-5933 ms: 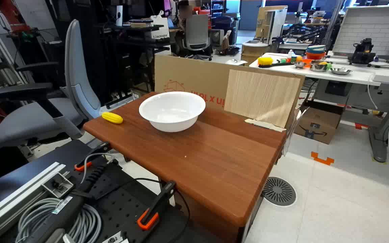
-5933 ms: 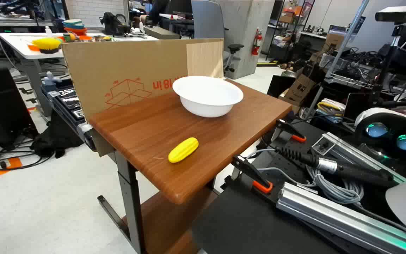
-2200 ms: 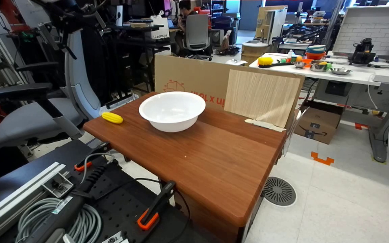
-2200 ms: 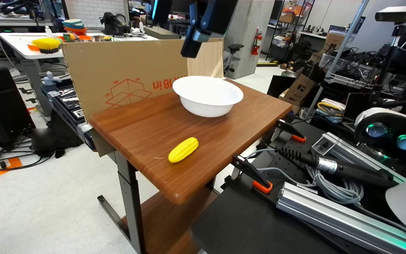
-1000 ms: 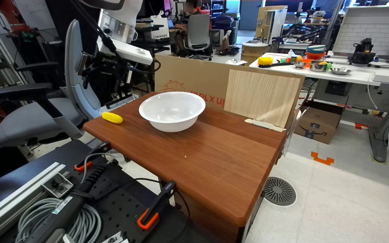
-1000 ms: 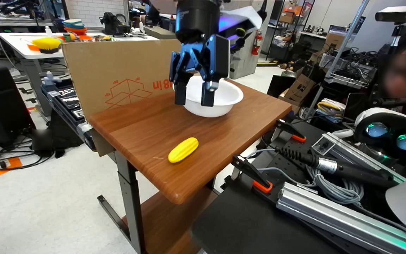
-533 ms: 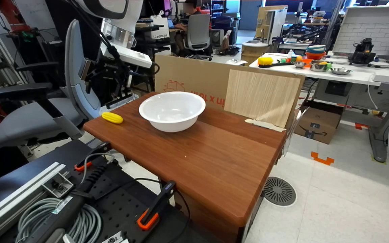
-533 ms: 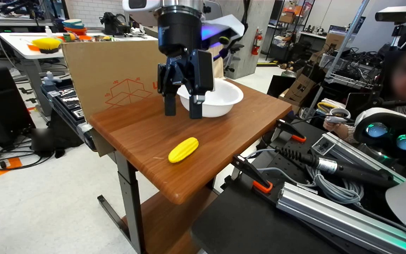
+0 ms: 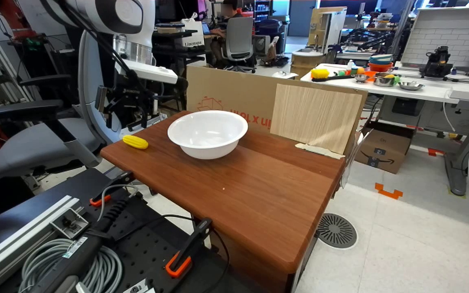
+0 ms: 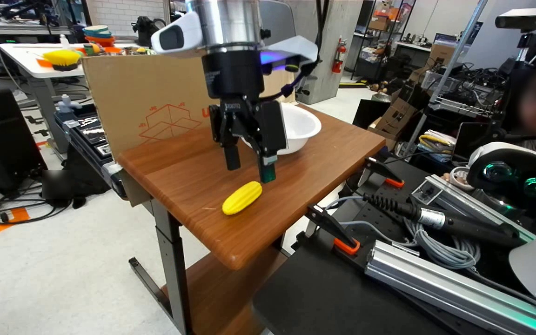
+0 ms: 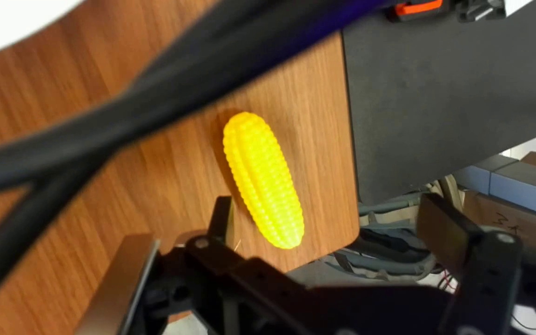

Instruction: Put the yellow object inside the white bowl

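Nearest of all, dark cables run blurred across your wrist view. Next comes your gripper, which hangs pointing down with its jaws spread wide. Just below the fingertips, and apart from them, your yellow corn cob lies flat on the brown wooden table, near a corner; in the wrist view you see it closer to one finger than to the other. Farther along the same table stands the white bowl, upright and apart from the corn cob; in an exterior view your gripper hides part of it. Behind the bowl in both exterior views a cardboard panel rises along the table's edge, red print on its face, and you can see a wood-grain board in front of the panel. Farther off, a white table bears a yellow brush and, apart from it, a stack of colored bowls.
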Controlling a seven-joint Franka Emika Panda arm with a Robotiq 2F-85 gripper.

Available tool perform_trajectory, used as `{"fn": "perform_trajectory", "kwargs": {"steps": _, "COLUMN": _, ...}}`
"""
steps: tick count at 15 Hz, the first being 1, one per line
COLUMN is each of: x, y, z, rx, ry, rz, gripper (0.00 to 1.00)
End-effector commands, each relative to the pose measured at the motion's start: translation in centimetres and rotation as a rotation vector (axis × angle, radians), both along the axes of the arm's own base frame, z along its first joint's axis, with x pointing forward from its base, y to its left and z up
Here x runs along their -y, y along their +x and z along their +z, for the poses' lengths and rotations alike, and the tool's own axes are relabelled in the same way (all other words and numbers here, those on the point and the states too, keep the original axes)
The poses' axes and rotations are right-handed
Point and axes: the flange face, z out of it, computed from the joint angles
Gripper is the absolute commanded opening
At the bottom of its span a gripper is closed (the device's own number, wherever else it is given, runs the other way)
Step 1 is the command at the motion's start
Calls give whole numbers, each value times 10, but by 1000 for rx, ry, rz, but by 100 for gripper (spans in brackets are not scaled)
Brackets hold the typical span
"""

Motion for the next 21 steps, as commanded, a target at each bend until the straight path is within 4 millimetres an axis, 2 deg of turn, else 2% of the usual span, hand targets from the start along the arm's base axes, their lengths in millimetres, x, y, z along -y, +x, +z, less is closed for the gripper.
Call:
{"fn": "perform_trajectory", "kwargs": {"steps": 1, "x": -26, "y": -13, "z": -31, "rx": 35, "ry": -28, "rz": 25, "gripper": 100}}
{"fn": "perform_trajectory", "kwargs": {"steps": 4, "x": -40, "y": -18, "z": -51, "rx": 67, "ry": -12, "rz": 18, "gripper": 100}}
{"fn": "perform_trajectory", "kwargs": {"steps": 7, "x": -40, "y": -14, "z": -60, "rx": 97, "ry": -12, "rz": -9, "gripper": 100}}
{"fn": "perform_trajectory", "kwargs": {"steps": 17, "x": -25, "y": -18, "z": -28, "rx": 151, "ry": -41, "rz": -81, "gripper": 100}}
{"fn": "perform_trajectory", "kwargs": {"steps": 18, "x": -22, "y": -20, "z": -27, "rx": 148, "ry": -43, "rz": -90, "gripper": 75}}
{"fn": "perform_trajectory", "kwargs": {"steps": 19, "x": -19, "y": -22, "z": -27, "rx": 144, "ry": -44, "rz": -99, "gripper": 74}}
{"fn": "perform_trajectory", "kwargs": {"steps": 21, "x": -11, "y": -26, "z": -29, "rx": 126, "ry": -57, "rz": -118, "gripper": 58}}
